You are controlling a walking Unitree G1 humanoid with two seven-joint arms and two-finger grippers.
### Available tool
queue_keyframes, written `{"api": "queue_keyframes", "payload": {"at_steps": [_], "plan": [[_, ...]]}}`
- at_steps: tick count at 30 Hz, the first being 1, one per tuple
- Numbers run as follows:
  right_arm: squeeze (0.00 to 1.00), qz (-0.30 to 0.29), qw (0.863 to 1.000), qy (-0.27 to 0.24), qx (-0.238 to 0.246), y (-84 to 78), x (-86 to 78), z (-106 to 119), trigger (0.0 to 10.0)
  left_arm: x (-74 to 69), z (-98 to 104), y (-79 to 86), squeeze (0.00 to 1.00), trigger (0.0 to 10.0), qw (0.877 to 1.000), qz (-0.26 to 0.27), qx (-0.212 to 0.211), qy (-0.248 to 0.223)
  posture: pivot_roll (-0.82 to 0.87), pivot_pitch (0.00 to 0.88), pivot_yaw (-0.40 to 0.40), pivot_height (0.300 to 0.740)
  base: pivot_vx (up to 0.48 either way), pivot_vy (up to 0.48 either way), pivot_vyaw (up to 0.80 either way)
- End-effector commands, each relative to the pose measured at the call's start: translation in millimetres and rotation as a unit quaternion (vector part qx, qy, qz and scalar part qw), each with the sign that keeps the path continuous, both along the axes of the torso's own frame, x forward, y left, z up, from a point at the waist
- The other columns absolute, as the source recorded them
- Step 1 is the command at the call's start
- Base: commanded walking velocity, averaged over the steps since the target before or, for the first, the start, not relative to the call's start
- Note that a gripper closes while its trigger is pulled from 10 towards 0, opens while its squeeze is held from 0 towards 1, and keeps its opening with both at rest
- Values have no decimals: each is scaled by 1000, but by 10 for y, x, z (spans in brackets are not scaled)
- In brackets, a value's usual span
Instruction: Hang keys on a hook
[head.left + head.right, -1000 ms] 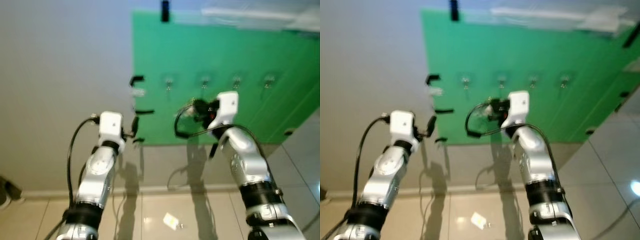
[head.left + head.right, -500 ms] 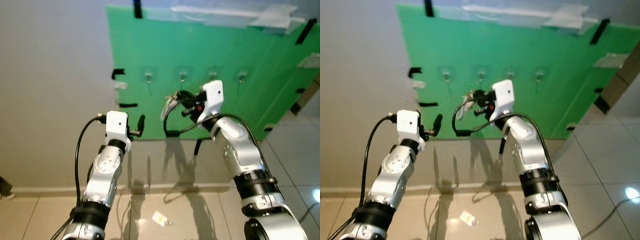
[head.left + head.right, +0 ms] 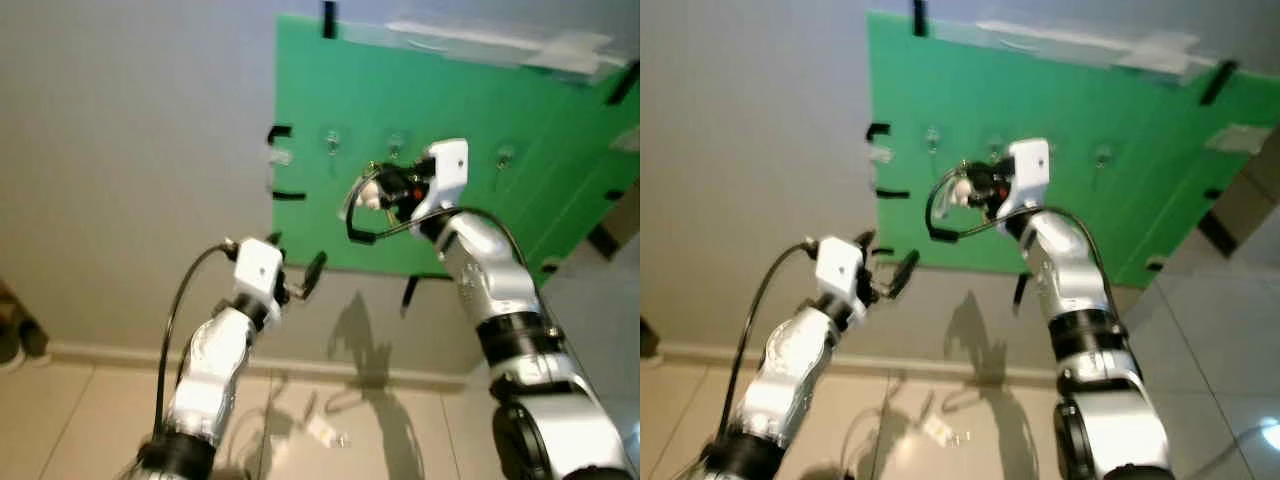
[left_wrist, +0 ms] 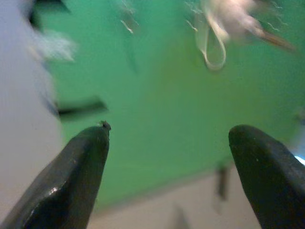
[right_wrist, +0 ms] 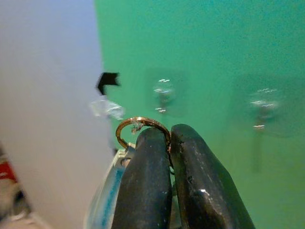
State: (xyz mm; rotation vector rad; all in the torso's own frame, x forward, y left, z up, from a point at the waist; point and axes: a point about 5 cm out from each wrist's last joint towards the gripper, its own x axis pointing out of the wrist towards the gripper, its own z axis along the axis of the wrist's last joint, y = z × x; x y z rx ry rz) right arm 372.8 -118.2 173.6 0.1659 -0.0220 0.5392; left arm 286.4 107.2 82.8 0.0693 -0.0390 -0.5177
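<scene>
A green board (image 3: 470,100) on the wall carries a row of small clear hooks (image 3: 332,143). My right gripper (image 3: 378,190) is raised against the board just below the hooks, between the first hook and the second hook (image 3: 395,147). It is shut on the keys (image 5: 142,125); a gold ring sticks out above the fingertips and a pale tag hangs under them. In the right wrist view two hooks (image 5: 163,91) sit just beyond the ring. My left gripper (image 3: 297,262) is lower, by the board's bottom left corner, open and holding nothing (image 4: 167,138).
Black tape strips (image 3: 277,133) mark the board's edges. Below the board is a grey wall, a skirting board and a tiled floor. A small white item (image 3: 325,432) and a cable lie on the floor. A dark object (image 3: 12,338) sits at the far left.
The whole view has swung. My right gripper stays just under the hooks with the keys. My left arm has moved rightward toward the board's lower corner.
</scene>
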Motion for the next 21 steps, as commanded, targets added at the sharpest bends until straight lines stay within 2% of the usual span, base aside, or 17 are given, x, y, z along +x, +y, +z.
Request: {"api": "queue_keyframes", "payload": {"at_steps": [1,2,6,9,13,17,21], "plan": [[0,-19,999,0,29,-109,57,52,10000,11,90,-142,0,10000,998,-61,10,-23,46,0,-73,740,0,0,0],[0,-22,999,7,39,-128,84,47,10000,10,122,-214,0,10000,996,-83,4,-30,47,0,-75,740,0,0,0],[0,-22,999,12,45,-120,111,45,10000,22,172,-274,0,10000,995,-96,-3,-39,49,0,-75,740,0,0,0],[0,-17,999,6,43,-53,130,78,10000,26,237,-318,0,10000,993,-104,-6,-62,49,0,-75,740,0,0,0],[0,-19,999,-7,29,-17,134,90,10000,25,222,-282,0,10000,994,-89,2,-67,48,0,-73,740,0,0,0],[0,-50,998,-26,9,-66,175,98,10000,47,186,-202,0,10000,998,-44,-22,-48,48,0,-67,740,0,0,0],[0,-50,998,-37,3,-50,176,124,10000,55,203,-194,0,10000,998,-28,-34,-48,51,0,-66,740,0,0,0]]}}
